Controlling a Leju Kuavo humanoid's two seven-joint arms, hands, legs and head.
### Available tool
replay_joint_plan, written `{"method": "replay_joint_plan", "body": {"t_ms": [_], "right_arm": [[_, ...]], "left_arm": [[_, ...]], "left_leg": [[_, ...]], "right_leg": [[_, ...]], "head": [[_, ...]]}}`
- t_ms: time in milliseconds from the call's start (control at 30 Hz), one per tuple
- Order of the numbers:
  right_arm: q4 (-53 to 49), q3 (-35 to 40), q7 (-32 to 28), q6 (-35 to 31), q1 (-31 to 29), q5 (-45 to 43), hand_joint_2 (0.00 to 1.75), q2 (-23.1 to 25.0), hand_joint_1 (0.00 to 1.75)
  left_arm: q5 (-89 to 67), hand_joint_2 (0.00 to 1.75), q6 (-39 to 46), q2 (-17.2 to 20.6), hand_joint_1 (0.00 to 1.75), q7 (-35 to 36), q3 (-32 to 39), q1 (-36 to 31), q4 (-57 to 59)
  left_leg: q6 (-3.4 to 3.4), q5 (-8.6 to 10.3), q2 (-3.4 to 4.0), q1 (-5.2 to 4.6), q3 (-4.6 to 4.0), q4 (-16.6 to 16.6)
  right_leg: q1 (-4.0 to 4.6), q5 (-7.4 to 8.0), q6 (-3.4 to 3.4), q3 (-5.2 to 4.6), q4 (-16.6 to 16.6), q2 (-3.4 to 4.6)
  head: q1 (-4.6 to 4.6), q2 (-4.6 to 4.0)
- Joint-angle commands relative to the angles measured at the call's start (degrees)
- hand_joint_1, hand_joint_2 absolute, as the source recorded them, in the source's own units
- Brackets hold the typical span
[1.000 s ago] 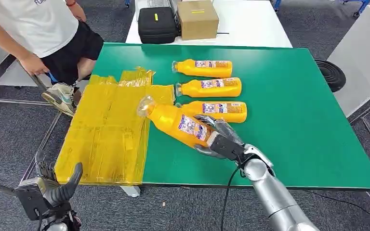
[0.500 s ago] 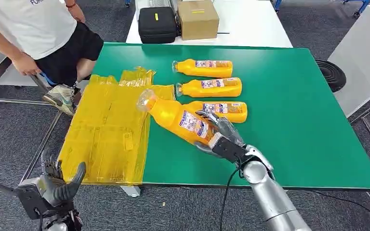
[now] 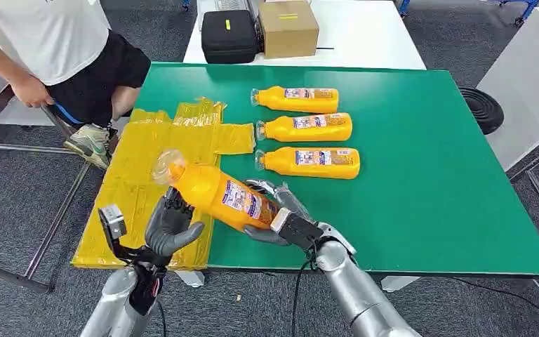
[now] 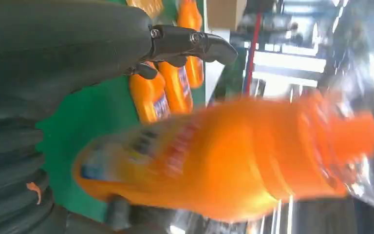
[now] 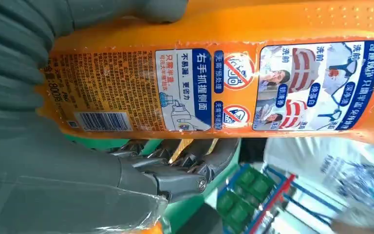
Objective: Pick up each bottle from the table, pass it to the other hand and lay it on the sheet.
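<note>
Surface (image 3: 421, 182): green, with three more bottles (image 3: 307, 126) lying in a row at 12 o'clock.
Sheet (image 3: 151, 189): yellow, at 9 o'clock on the surface.
Bottle (image 3: 217, 196): orange, held up over the sheet's edge, cap toward 10 o'clock.
Right robot hand (image 3: 281, 217): grips the bottle's bottom end.
Left robot hand (image 3: 170, 226): fingers spread, holding nothing, just under the bottle's neck.

The right robot hand (image 3: 275, 214) reaches in over the near edge of the worktop (image 3: 421, 175) on a silver forearm, fingers (image 5: 195, 161) and thumb wrapped around the lower body of an orange bottle (image 3: 217, 195) held off the surface. The left robot hand (image 3: 170, 226) is raised at the near left corner, palm up, fingers spread just under the bottle's neck end; whether it touches is unclear.
</note>
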Motion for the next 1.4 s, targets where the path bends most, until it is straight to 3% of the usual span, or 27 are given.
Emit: {"method": "replay_joint_plan", "body": {"t_ms": [33, 233, 733, 767, 800, 1400], "right_arm": [[7.04, 3.20, 0.07, 1.34, -2.69, -0.06, 1.75, 0.12, 1.75], [6.51, 2.40, 0.13, 1.34, -2.44, -0.58, 1.75, -0.07, 1.75], [4.33, 1.28, 1.01, 1.35, -1.34, -0.61, 1.75, -0.36, 1.75], [4.27, 1.11, 1.01, 1.26, -1.29, -0.64, 1.75, -0.38, 1.75], [4.19, 0.89, 1.09, 1.38, -1.30, -0.72, 1.75, -0.44, 1.75], [4.59, 0.70, 1.05, 1.91, -1.06, -0.85, 1.75, -0.77, 1.75]], "left_arm": [[1.41, 1.75, -3.67, 1.98, 0.00, 1.11, -6.58, -9.03, 10.46], [3.83, 1.75, -6.38, 2.27, 0.00, 1.29, -6.73, -8.70, 10.52], [-0.87, 1.75, -3.75, 2.93, 0.03, 1.36, -8.85, -8.85, 9.57], [-1.26, 1.75, -3.55, 2.96, 1.59, 1.29, -8.98, -8.86, 9.53], [-2.26, 1.75, -3.68, 3.24, 1.75, 0.57, -9.57, -8.89, 9.26], [-4.64, 1.75, -1.30, 2.86, 1.75, -0.34, -8.79, -9.65, 11.68]], "left_leg": [[-0.02, -0.06, 0.00, 0.01, 0.21, -0.04], [-0.02, -0.11, 0.06, 0.02, 0.29, -0.04], [-0.02, -0.06, 0.02, 0.01, 0.11, -0.02], [-0.02, -0.10, 0.05, 0.01, 0.20, -0.03], [-0.02, -0.05, 0.03, 0.01, 0.11, -0.03], [-0.01, -0.06, 0.05, -0.01, 0.13, -0.03]], "right_leg": [[0.03, -0.08, -0.13, 0.22, -0.03, -0.06], [0.06, -0.10, -0.16, 0.28, -0.05, -0.03], [0.04, -0.06, -0.10, 0.10, -0.03, -0.04], [0.04, -0.09, -0.14, 0.19, -0.04, -0.03], [0.03, -0.05, -0.10, 0.10, -0.04, -0.03], [0.02, -0.06, -0.10, 0.11, -0.03, -0.02]], "head": [[0.00, 0.00], [0.00, 0.00], [0.00, 0.00], [0.00, 0.00], [0.00, 0.00], [0.00, 0.00]]}}
